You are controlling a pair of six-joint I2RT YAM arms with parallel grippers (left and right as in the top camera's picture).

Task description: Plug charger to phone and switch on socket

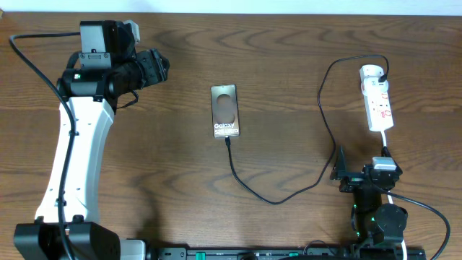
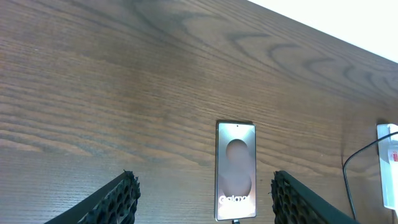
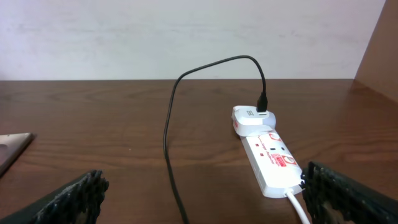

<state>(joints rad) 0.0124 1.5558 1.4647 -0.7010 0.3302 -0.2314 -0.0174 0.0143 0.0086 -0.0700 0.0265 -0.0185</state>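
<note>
The wooden table [image 1: 289,43] carries everything. The white left arm [image 1: 76,159] runs along its left side, and the left gripper [image 2: 204,186] is spread open and empty. The right gripper [image 3: 205,186] is raised at the near right edge, its 2 fingers [image 3: 81,196] also wide apart, holding nothing. The socket [image 1: 377,97] lies beyond it, far right. The phone [image 1: 224,110] lies flat mid-table, "Galaxy" lettering up. The charger [image 1: 274,201] — plug seated at the socket's far end — loops across to the phone's near edge, where its tip meets it.
</note>
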